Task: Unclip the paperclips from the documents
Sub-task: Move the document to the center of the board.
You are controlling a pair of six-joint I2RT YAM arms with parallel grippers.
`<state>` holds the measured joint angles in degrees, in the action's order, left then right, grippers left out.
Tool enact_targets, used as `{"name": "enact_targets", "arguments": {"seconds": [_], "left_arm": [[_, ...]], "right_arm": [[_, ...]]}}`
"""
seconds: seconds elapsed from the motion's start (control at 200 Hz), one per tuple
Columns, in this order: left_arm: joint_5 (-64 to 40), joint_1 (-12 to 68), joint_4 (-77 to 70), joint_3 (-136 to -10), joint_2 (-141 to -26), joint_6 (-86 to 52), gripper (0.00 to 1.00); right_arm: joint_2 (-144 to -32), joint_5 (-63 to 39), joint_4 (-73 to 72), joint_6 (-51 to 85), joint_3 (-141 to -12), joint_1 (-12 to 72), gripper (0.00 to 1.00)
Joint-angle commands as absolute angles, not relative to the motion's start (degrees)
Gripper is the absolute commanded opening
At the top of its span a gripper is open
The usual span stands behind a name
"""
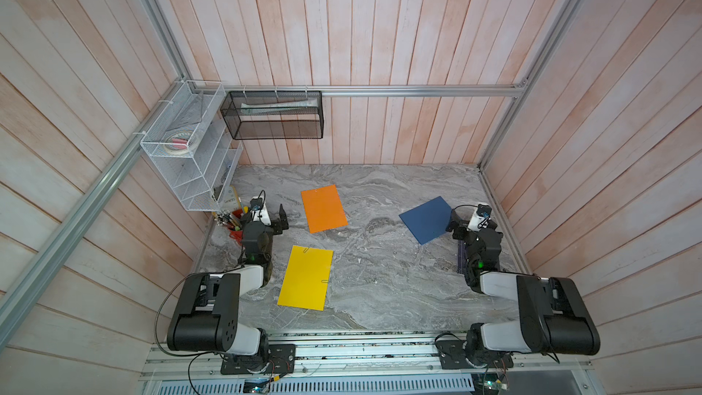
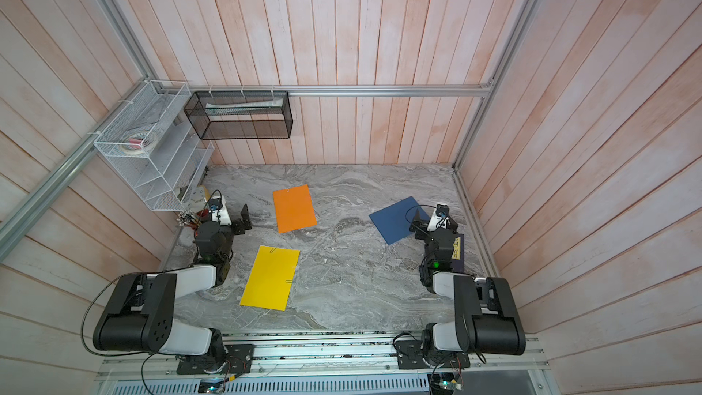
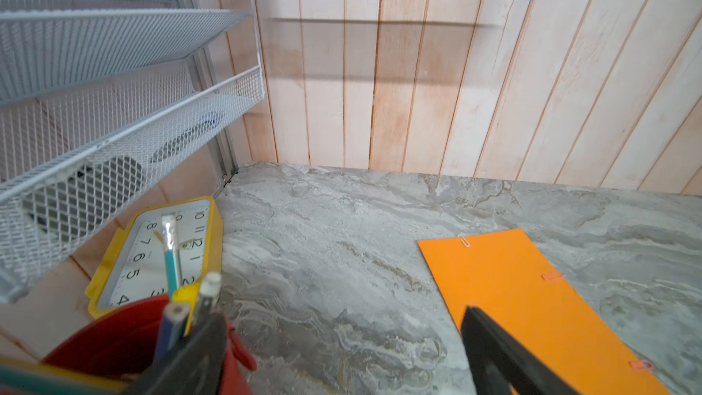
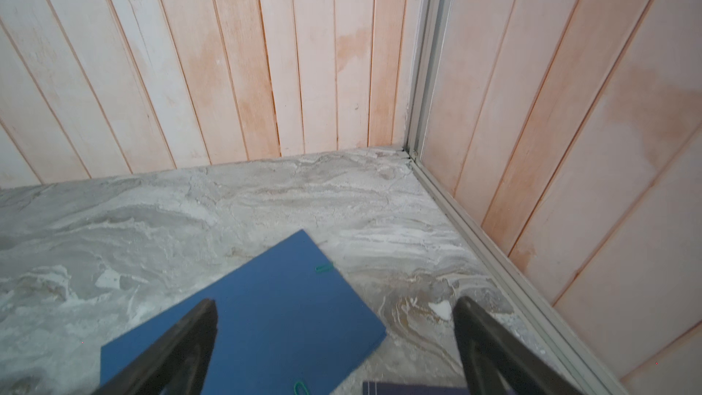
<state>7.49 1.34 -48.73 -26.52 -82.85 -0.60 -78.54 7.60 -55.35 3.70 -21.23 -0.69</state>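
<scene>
- My left gripper (image 3: 341,315) gapes empty beside the orange sheet (image 3: 513,290); I'd pinch its pink clip (image 3: 552,276) and slide it off edgewise.
- The yellow sheet (image 1: 305,279) holds seemingly two clips (image 1: 305,249).
- My right gripper (image 4: 336,302), open and empty, hangs over the blue sheet (image 4: 273,317), with a green clip (image 4: 324,267) just ahead.

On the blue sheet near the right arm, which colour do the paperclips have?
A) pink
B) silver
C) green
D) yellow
C: the right wrist view shows two green paperclips clipped on the edges of the blue sheet.
</scene>
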Motion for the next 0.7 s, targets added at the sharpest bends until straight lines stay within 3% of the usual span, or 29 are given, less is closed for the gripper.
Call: {"name": "enact_targets", "arguments": {"seconds": [0.0,0.29,0.445,0.695], "left_arm": [[6.57,1.83,-37.84,-29.40,-80.34,-0.58,0.99],[0.98,5.07,-15.64,-43.06,-82.80,-11.13,1.00],[-3.30,8.10,-10.23,-46.51,-85.14,-15.25,1.00],[-8.45,12.47,-7.53,-47.81,-86.18,-19.42,1.00]], "right_arm": [[-76.74,10.63,-35.60,7.28,-28.38,0.80,0.98],[-86.10,-1.71,-6.13,14.47,-49.20,3.78,0.97],[-95.60,-8.51,1.78,15.33,-58.24,4.17,0.87],[-107.40,-7.01,9.95,13.24,-69.78,6.74,0.73]]}}
